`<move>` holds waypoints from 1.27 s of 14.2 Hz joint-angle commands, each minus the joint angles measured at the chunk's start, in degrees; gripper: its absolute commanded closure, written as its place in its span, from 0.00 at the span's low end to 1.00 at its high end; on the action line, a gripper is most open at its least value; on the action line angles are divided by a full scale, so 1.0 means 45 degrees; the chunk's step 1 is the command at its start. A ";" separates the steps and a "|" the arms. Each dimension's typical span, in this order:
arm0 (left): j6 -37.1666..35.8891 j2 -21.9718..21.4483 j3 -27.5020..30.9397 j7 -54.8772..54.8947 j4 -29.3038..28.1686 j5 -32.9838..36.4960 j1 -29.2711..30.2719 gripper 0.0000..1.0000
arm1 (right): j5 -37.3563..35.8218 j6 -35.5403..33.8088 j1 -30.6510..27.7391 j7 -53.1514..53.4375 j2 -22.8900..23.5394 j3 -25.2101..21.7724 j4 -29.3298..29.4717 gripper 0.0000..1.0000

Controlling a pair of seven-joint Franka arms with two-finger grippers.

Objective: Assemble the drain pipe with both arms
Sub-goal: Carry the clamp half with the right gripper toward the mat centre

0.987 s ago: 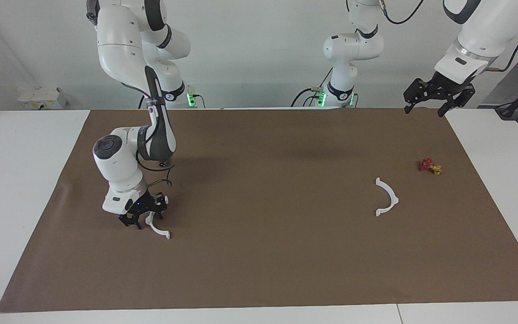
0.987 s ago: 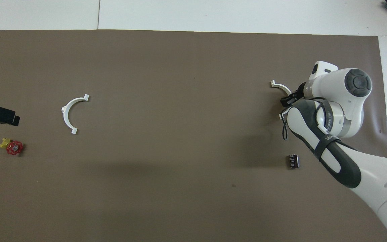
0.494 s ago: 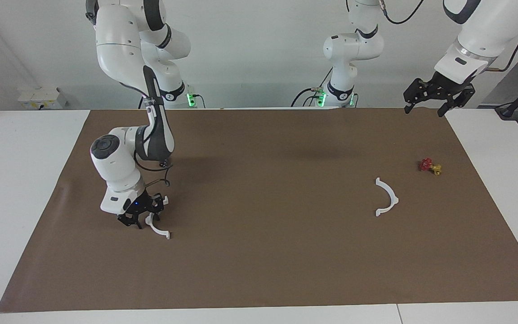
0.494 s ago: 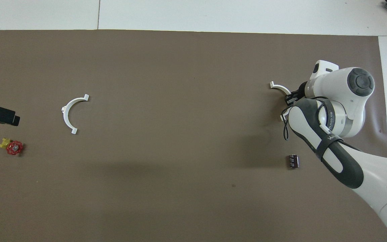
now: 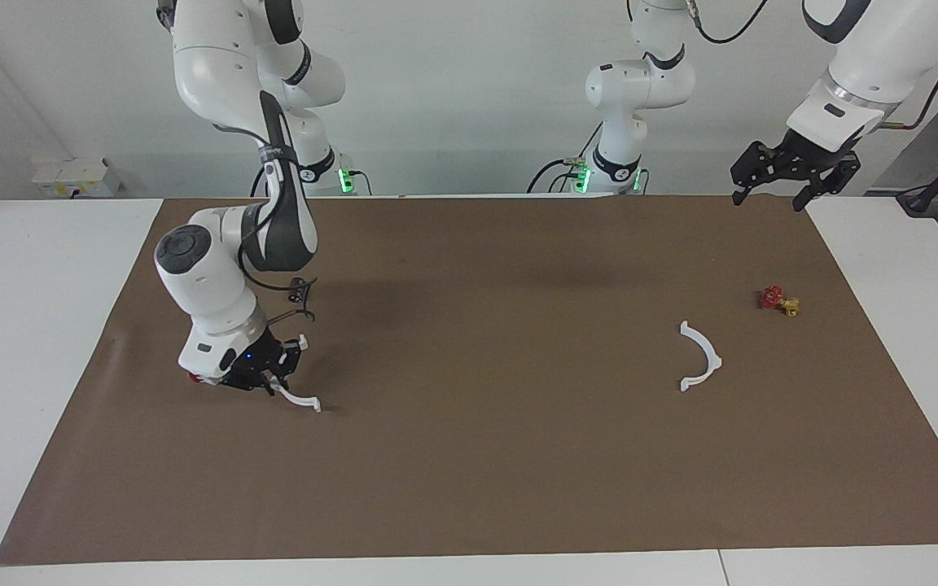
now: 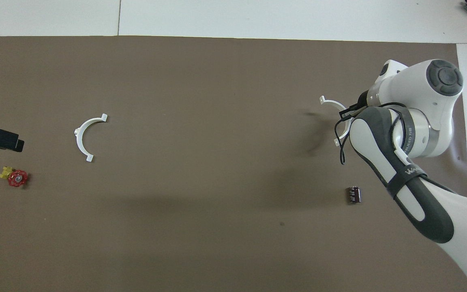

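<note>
Right gripper [image 5: 261, 381] clamps one white half-ring [image 5: 296, 398] just above the mat's [image 5: 469, 488] right-arm end, while the left gripper [image 5: 795, 175], wide open, must fetch the other half-ring [image 5: 701, 356] lying near the red valve [image 5: 777, 299].

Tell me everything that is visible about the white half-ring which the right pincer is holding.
The held half-ring is a thin white arc, plastic by its look, with small tabs at its ends. The right pincer is shut on the middle part of it. It appears lifted off the brown mat, tilted, its free tabbed ends pointing toward the table's middle. Nothing else touches it. It hangs at the right arm's end of the table.
</note>
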 commanded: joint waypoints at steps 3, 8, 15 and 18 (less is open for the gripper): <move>-0.0143 -0.0109 0.0043 -0.0127 -0.0063 0.0159 -0.0041 0.00 | -0.0001 -0.0770 0.2452 0.5643 -0.0955 0.0005 -0.0225 1.00; -0.0143 -0.0109 0.0043 -0.0127 -0.0063 0.0159 -0.0041 0.00 | -0.0622 0.0399 0.4371 0.8991 -0.0624 0.0024 -0.0731 1.00; -0.0143 -0.0109 0.0043 -0.0127 -0.0063 0.0159 -0.0041 0.00 | -0.1427 0.2160 0.5758 0.9151 0.0685 0.0024 -0.1006 1.00; -0.0143 -0.0090 0.0043 -0.0127 -0.0063 0.0159 -0.0041 0.00 | -0.1427 0.2628 0.5857 0.9442 0.0958 0.0024 -0.1006 1.00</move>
